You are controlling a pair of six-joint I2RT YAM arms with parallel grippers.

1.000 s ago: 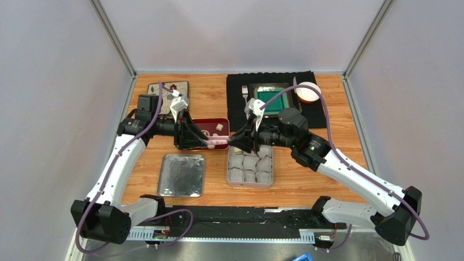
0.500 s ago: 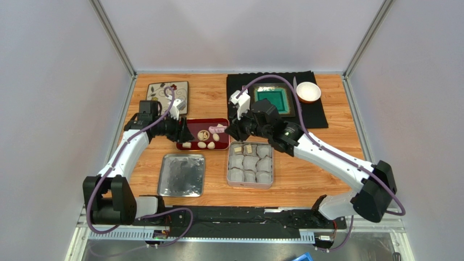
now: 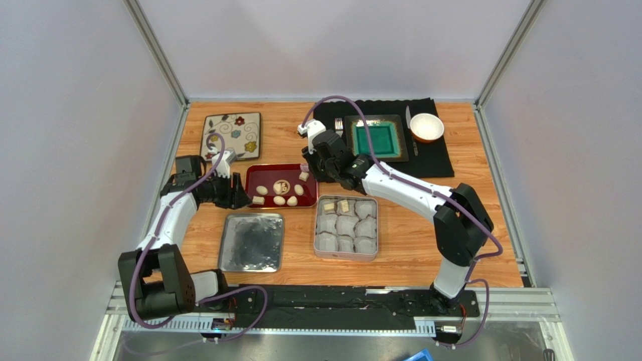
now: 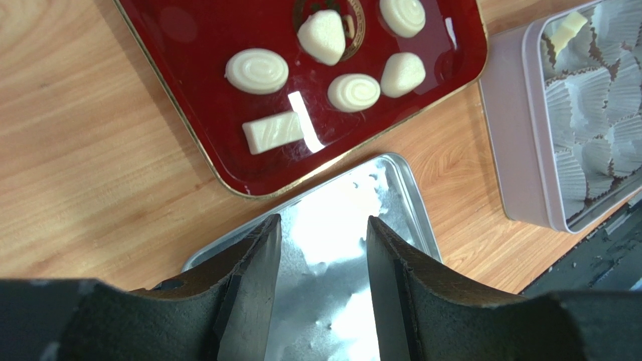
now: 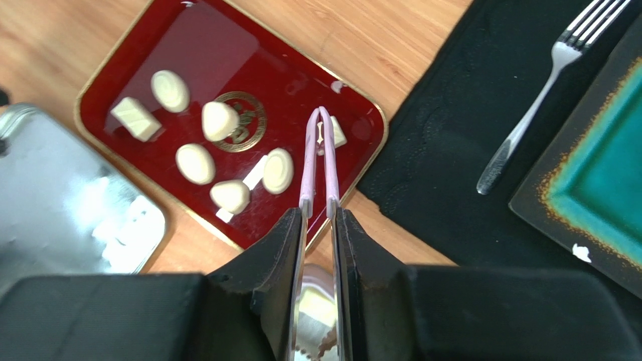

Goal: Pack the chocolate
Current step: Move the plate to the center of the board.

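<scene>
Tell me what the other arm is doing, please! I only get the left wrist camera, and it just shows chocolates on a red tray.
Observer: The right gripper is shut on pink tongs.
Operator: Cool! Where do the tongs point?
Observer: Their tips sit over a piece of chocolate in a corner of the red tray. I cannot tell whether they pinch it.
Operator: What's past the tray on that side?
Observer: A fork lies on a black mat, beside a teal plate.
</scene>
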